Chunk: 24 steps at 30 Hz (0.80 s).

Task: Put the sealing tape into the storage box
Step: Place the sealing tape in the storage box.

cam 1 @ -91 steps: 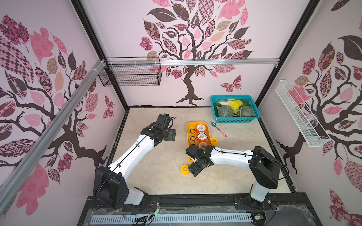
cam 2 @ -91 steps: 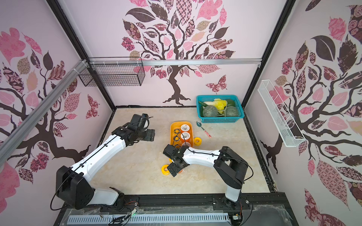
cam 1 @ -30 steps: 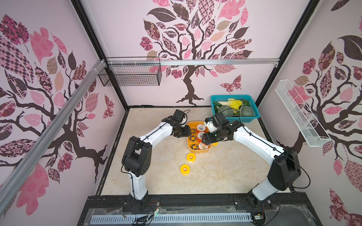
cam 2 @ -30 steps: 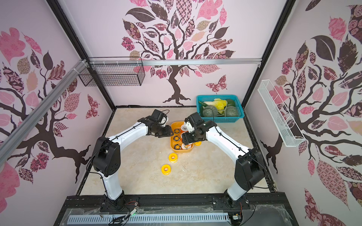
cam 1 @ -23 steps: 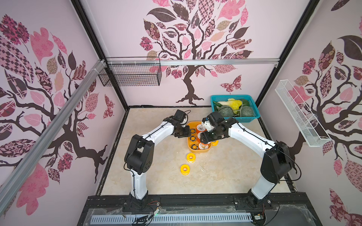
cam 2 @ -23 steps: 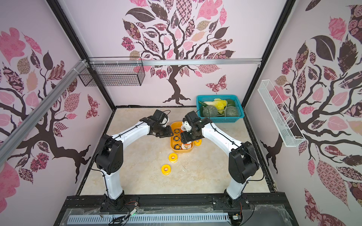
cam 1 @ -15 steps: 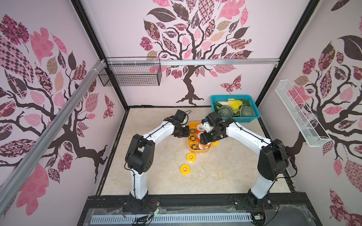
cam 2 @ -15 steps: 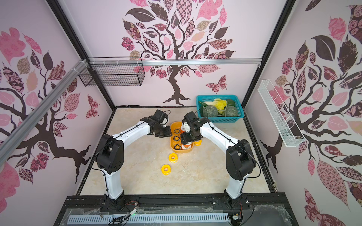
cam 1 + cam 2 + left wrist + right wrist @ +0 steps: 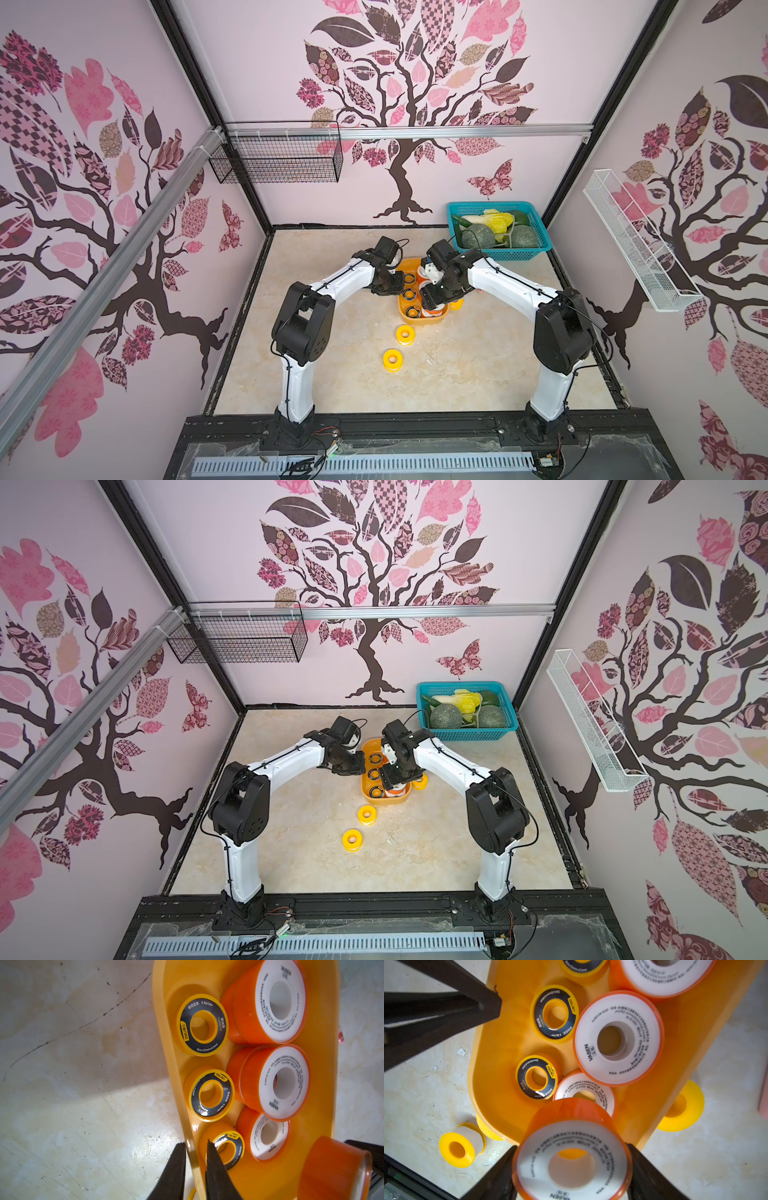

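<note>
The yellow-orange storage box (image 9: pixel 419 321) (image 9: pixel 388 800) lies mid-table and holds several sealing tape spools. Some are black-ringed (image 9: pixel 186 1028), others white-faced with orange rims (image 9: pixel 639 1028). My left gripper (image 9: pixel 196 1142) (image 9: pixel 397 282) straddles the box's left wall (image 9: pixel 166 1047), one finger outside and one inside, pinching it. My right gripper (image 9: pixel 571 1149) (image 9: pixel 432 301) is shut on a white-faced orange spool (image 9: pixel 608 1163), held over the box's near end. Two yellow spools (image 9: pixel 399 332) (image 9: pixel 387 360) lie on the table in front of the box. A third (image 9: pixel 691 1105) sits by its right side.
A teal basket (image 9: pixel 498 253) of vegetables stands at the back right, close behind the right arm. A black wire basket (image 9: pixel 278 162) hangs on the back wall and a white mesh basket (image 9: pixel 636 249) on the right wall. A pink handle (image 9: pixel 764 1095) lies right of the box.
The left jaws have narrowed onto the box's wall. The right gripper, carrying the orange spool, has risen and moved from in front of the box to over it. Three seconds ago the left arm was away from the box.
</note>
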Motion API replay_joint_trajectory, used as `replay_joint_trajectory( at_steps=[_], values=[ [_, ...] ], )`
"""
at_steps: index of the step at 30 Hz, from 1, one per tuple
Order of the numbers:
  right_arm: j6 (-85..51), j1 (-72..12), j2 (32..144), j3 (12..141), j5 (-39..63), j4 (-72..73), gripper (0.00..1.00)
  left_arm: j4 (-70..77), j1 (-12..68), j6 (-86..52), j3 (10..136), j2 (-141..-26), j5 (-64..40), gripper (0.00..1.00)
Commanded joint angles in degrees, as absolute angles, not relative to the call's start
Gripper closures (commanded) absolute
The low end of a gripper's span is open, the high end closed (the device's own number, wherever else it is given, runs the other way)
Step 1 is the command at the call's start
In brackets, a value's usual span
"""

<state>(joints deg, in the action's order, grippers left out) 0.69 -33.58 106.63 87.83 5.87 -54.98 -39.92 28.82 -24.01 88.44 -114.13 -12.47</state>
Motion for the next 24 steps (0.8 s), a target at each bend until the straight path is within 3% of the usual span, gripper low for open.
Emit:
replay_joint_trajectory(
  at_steps=[1, 7, 24],
  values=[
    [1.58, -34.58, 108.35, 90.87, 2.59, -56.29, 0.23, -39.97, 28.92, -23.55, 89.38, -115.16, -12.07, 0.79],
    [1.76, -35.51, 110.37, 92.28, -0.79, -57.38, 0.23, -39.9, 28.89, -23.55, 89.57, -115.7, -11.95, 0.83],
    [1.92, -35.79, 112.08, 91.93, -2.99, -58.16, 0.22, -40.6, 28.93, -23.29, 90.2, -116.69, -11.52, 0.84]
  ],
)
